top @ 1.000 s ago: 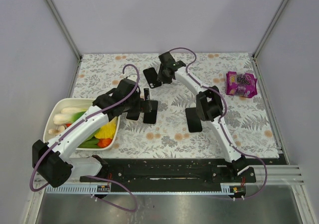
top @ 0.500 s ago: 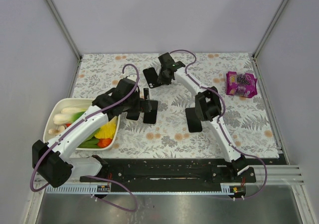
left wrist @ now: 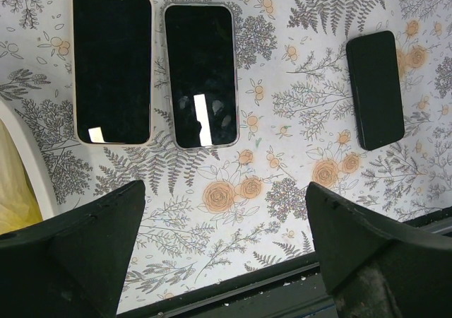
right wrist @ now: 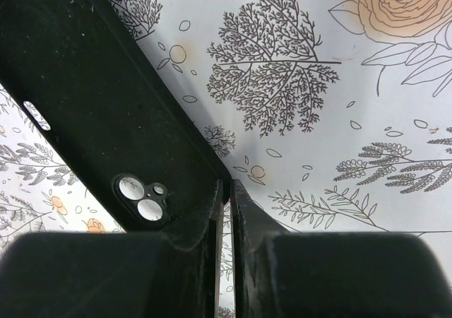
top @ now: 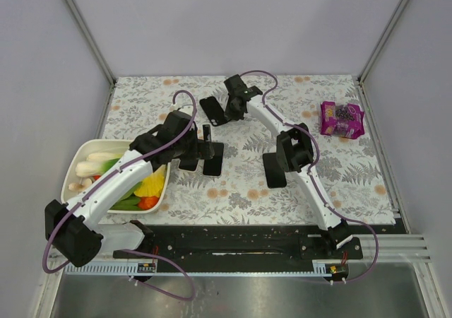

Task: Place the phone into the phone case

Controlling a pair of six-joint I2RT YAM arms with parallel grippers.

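My right gripper (top: 227, 109) is shut on the edge of a black phone case (top: 213, 111) at the back of the table. In the right wrist view the case (right wrist: 92, 99) shows its camera cut-out, and its wall sits pinched between the gripper's (right wrist: 227, 189) fingers, just above the cloth. Two phones lie screen up side by side: a light-rimmed one (left wrist: 113, 63) and a grey-rimmed one (left wrist: 201, 74). My left gripper (left wrist: 222, 194) hovers open and empty above them, and it shows in the top view (top: 205, 143). A third black phone (left wrist: 375, 89) lies apart on the right.
A white tray (top: 74, 164) of vegetables stands at the left by my left arm. A purple snack packet (top: 342, 119) lies at the back right. The third phone (top: 274, 169) lies beside my right arm's elbow. A black rail (top: 233, 240) runs along the near edge.
My right gripper has shifted the case slightly to the left and turned it a little. My left arm has barely moved.
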